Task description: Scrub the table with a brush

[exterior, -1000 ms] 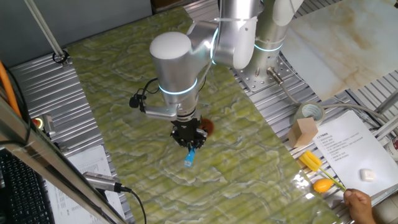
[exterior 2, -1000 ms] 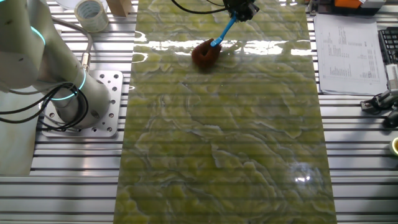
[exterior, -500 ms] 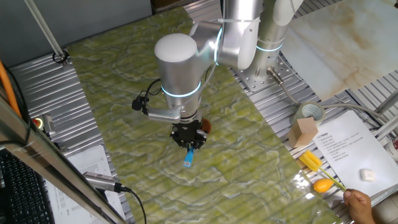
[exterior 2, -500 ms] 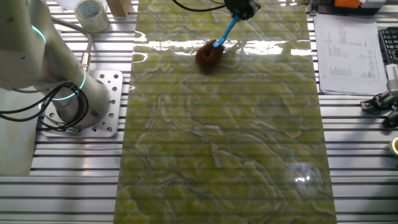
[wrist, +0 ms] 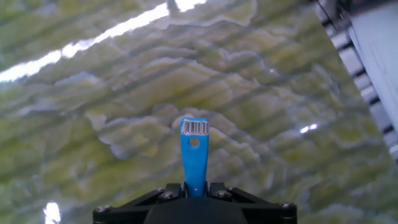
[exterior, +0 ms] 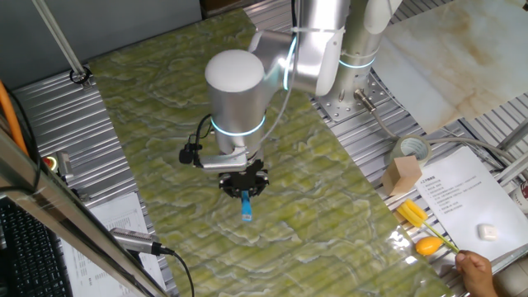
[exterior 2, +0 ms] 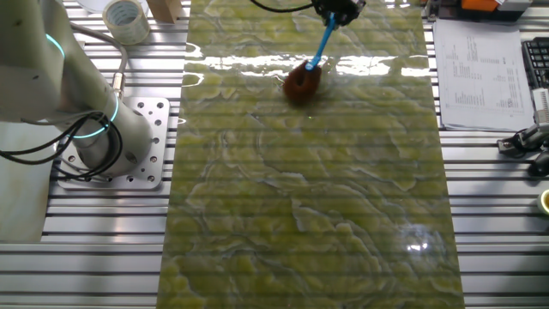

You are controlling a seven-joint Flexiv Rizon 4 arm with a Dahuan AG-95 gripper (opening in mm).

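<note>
in one fixed view the black two-finger gripper is clenched on the thin light-blue plastic handle of the small reddish-brown bristled brush, over the glossy yellow-green marbled table.

in the other fixed view its tuft presses the table, handle tilted.

in the hand view the handle juts beyond nearly closed jaws; it looks light, stiff, best held mid-handle.

Table: wavy yellow-green marbling, glossy white glare streaks. Brush: reddish-brown bristles, bright blue handle bearing a white barcode label. Gripper: black. Arm: silver-grey with a cyan ring. Paper right of the table: white, printed.
</note>
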